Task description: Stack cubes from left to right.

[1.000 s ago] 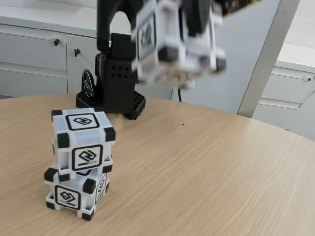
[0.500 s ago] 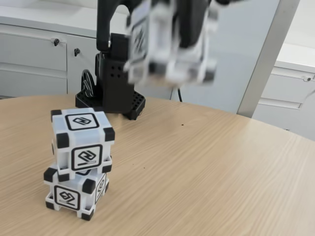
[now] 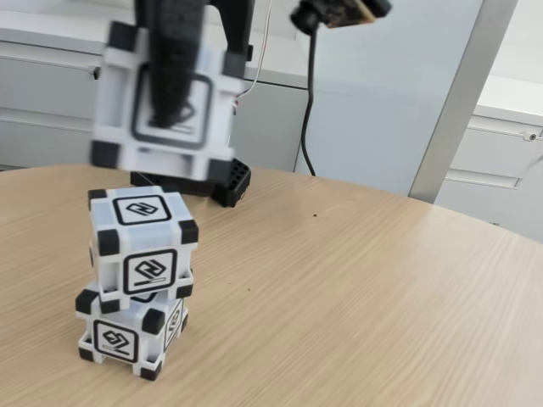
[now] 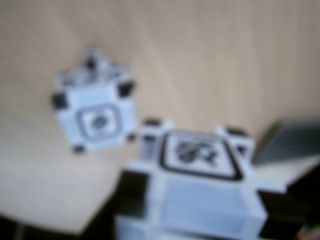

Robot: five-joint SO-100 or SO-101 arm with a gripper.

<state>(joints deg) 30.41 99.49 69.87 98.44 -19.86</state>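
Note:
Two white cubes with black corners stand stacked at the left of the wooden table (image 3: 382,297): the upper cube (image 3: 142,242) rests slightly turned on the lower cube (image 3: 131,332). A third cube (image 3: 117,106), blurred, hangs just above the stack, apart from it. My gripper (image 3: 170,106) is shut on it, with one black finger (image 3: 172,72) across its front face. In the wrist view the held cube (image 4: 200,160) sits at the bottom and the stack's upper cube (image 4: 97,120) lies up and to the left of it.
The arm's black base (image 3: 229,182) stands behind the stack. A black cable (image 3: 310,110) hangs down at the back. Grey cabinets (image 3: 51,93) and a slanted grey post (image 3: 458,93) lie beyond the table. Open tabletop stretches to the right.
The gripper has carried the held cube left and slightly down, from the upper middle of the fixed view to just above the stack. The two stacked cubes have not moved.

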